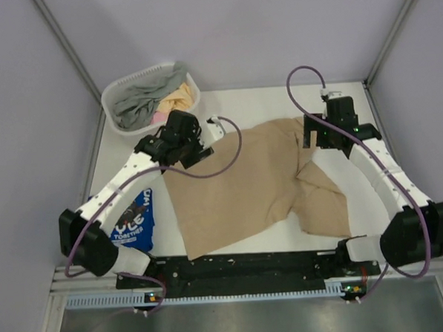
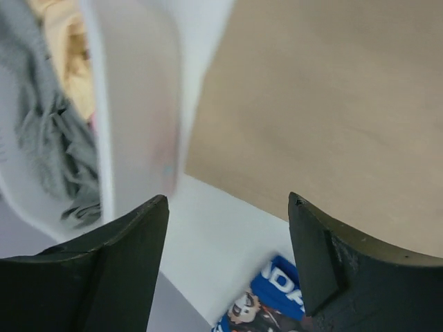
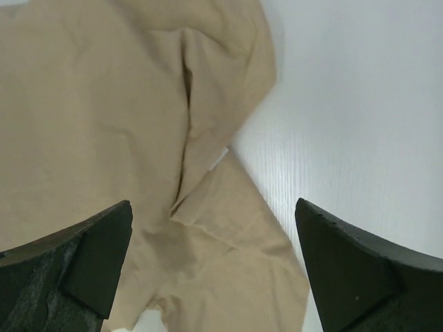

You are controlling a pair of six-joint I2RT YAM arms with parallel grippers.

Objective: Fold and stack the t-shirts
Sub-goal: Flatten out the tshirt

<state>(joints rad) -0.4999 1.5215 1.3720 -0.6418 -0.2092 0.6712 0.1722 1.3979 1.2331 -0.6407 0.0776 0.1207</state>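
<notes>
The tan shirt (image 1: 245, 183) lies spread across the middle of the bench (image 1: 255, 105), fairly flat on its left half. Toward the right of the top view it is rumpled, with a sleeve or flap doubled over. The blue shirt (image 1: 135, 219) sits at the lower left, partly under the left arm. The left claw (image 2: 228, 200) hangs over the shirt's upper left corner, next to the basket (image 1: 114, 93). Its jaws are apart and nothing is between them. The right claw (image 3: 214, 207) hangs over the upper right edge, jaws wide, also empty.

It looks to me as if the shirt is laid out and the fold comes next. To do it well, I would have the right claw first deal with that doubled patch, since a crease there will make the fold crooked. Each claw should then pinch one layer only, right at the cloth's edge, at matching spots. The two should lift together so the edge stays straight. The left claw needs to keep off the basket rim.
</notes>
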